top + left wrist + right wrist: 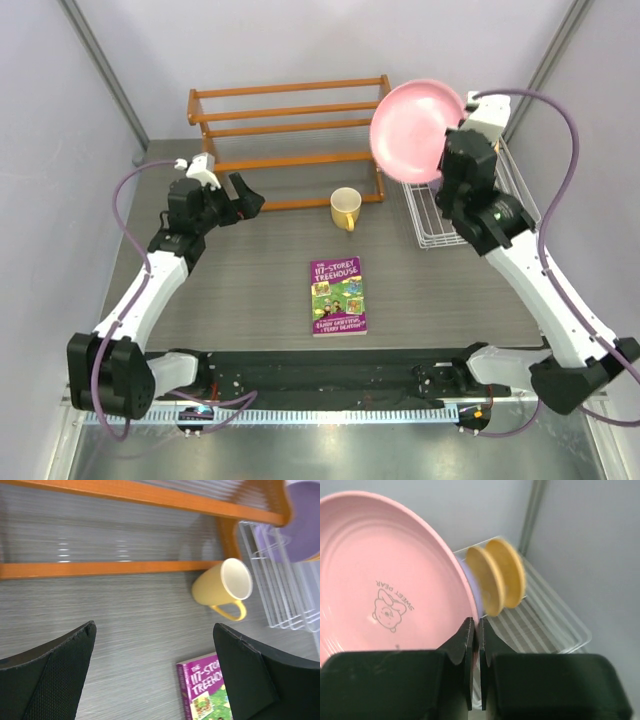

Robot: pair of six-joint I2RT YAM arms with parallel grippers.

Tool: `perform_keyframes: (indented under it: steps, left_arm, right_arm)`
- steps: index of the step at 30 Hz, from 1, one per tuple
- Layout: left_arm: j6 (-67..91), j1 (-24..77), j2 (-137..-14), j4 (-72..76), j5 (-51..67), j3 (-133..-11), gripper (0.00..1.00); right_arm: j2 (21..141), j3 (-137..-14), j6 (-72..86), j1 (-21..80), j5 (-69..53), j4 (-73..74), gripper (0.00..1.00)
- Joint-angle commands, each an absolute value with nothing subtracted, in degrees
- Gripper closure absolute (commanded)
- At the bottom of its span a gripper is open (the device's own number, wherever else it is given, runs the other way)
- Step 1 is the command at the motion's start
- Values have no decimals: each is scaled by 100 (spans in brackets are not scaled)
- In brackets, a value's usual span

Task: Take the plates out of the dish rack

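Note:
My right gripper [443, 165] is shut on the rim of the pink plate [415, 130] and holds it upright above the white wire dish rack [440, 228]. In the right wrist view the jaws [475, 625] pinch the pink plate's [385, 580] edge. Behind it two orange-tan plates stand on edge in the dish rack [555, 625], blurred. A lilac plate [305, 525] shows in the rack in the left wrist view. My left gripper [245, 200] is open and empty above the table [154, 630].
An orange wooden shelf rack [290, 110] stands at the back, also in the left wrist view [125, 567]. A yellow mug [346, 208] lies in front of it, left of the dish rack. A purple book [338, 296] lies mid-table. Walls close in on both sides.

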State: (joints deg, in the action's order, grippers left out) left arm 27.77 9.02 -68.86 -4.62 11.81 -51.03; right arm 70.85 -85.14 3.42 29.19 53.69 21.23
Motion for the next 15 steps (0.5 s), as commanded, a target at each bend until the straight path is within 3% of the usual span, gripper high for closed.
perform_keyframes:
  steps: [1,15]
  left_arm:
    - [3365,958,-6496,613,1626,-4817,1]
    - [3718,1582,-6082,1345,1521,-4122,1]
  right_arm:
    - [6716,-7806,2047,3155,3807,3173,99]
    - [6802,-6592,2953,3770,2699,2435,99]
